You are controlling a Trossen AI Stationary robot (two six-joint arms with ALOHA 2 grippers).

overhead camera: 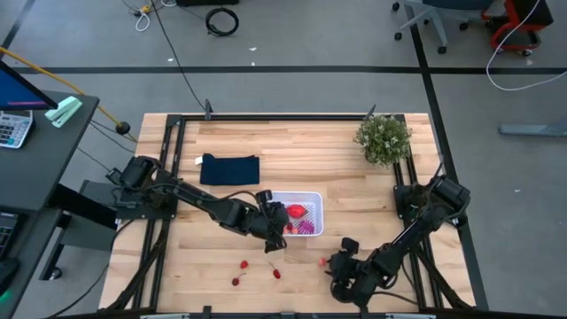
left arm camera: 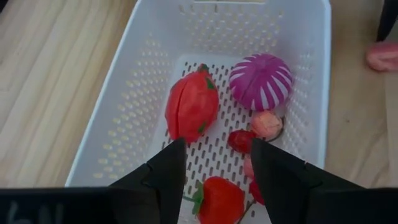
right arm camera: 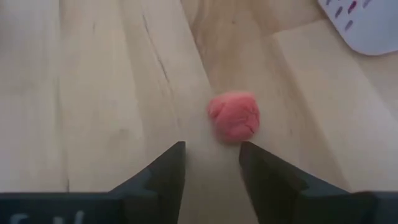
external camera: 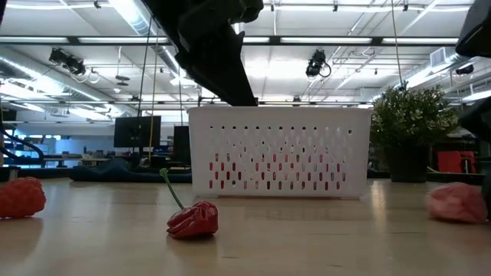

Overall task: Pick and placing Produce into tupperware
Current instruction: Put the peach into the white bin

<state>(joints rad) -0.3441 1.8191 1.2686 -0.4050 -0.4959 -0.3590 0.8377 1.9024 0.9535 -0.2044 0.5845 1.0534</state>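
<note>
The white tupperware stands mid-table, with a perforated wall in the low view. My left gripper hangs open above its near end. Inside lie a large red piece, a purple ribbed ball, a pink bit and a strawberry under the gap between the fingers. My right gripper is open and low over the table, just short of a pink piece resting on the wood.
Red bits lie on the wood near the front edge; one is a pepper with a green stem. A dark navy cloth lies far left of the container. A potted plant stands at the far right corner.
</note>
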